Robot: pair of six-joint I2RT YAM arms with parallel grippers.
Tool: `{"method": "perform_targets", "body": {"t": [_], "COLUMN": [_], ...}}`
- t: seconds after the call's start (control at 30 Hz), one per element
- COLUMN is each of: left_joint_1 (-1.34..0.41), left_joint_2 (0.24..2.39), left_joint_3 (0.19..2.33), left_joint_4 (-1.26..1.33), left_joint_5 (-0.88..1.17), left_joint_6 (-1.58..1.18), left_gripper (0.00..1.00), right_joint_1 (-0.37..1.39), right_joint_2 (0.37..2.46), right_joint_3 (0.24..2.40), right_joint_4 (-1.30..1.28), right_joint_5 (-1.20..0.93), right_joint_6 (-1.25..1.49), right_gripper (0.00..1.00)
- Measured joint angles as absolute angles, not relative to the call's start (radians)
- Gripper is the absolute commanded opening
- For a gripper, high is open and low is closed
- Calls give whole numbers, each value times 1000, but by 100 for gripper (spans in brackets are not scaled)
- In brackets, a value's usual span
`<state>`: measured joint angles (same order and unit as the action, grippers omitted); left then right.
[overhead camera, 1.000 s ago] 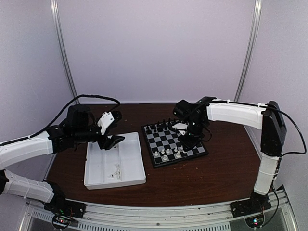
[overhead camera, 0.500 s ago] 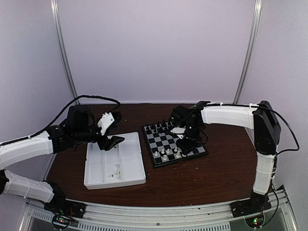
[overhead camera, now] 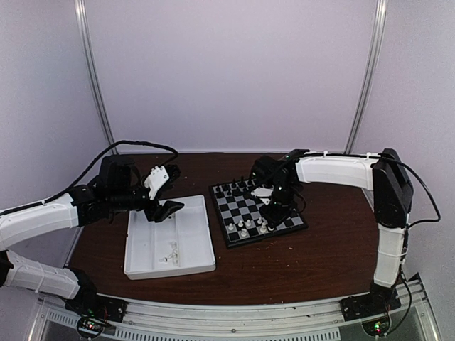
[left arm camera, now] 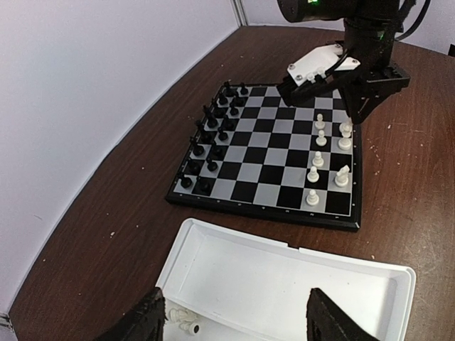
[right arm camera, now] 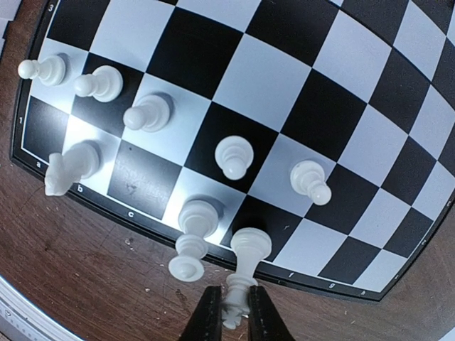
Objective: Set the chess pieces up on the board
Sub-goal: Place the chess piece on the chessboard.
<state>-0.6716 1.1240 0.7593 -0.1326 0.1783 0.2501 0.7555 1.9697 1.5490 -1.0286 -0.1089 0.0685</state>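
Right gripper (right arm camera: 232, 316) is pressed nearly together, pinching the head of a tall white piece (right arm camera: 245, 261). The base of that piece sits on or just over an edge-row square of the board (right arm camera: 270, 78); can't tell which. Another tall white piece stands just beside it, and more white chess pieces (right arm camera: 233, 158) are spread over the two nearest rows. Black chessmen (left arm camera: 210, 142) fill the far side.

Left gripper (left arm camera: 242, 327) is spread wide, holding nothing, and hangs over the white tray (left arm camera: 284, 249), where a few white pieces (left arm camera: 181, 321) lie loose. Board and tray sit side by side on the counter (overhead camera: 306, 263).

Handling guess: the pieces are tiny, very light, hard smooth plastic, top-heavy and quick to tip or slip. Best taken at the head or neck from straight above, with a narrow pinch that stays clear of neighbours.
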Motion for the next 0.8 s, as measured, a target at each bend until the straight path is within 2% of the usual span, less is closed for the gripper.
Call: {"method": "perform_targets", "body": {"t": [0.1,0.27,0.57,0.67,0.8], "left_joint_1": [-672,-672,-672,-672,-672], "left_joint_2": [1124,1130,1131,1131,1127], "left_joint_3": [759,760,760,760,759], "left_joint_4": [-132,-133,-132,-128,-116], "left_joint_5": [178,179,178,155,105], "left_joint_6": [250,250,246,229,186], "left_gripper": [68,68,69,75,96], "right_joint_1": [755,754,754,753,751], "right_joint_2": [1971,1972,1970,1958,1879], "right_joint_3": [1551,1554,1568,1568,1555], "right_joint_4": [-1029,-1029,-1032,-1031,-998], "right_joint_5": [-107,-103,-87,-79,-75], "right_joint_6": [61,54,54,54,49], "right_gripper": [22,26,27,33,38]}}
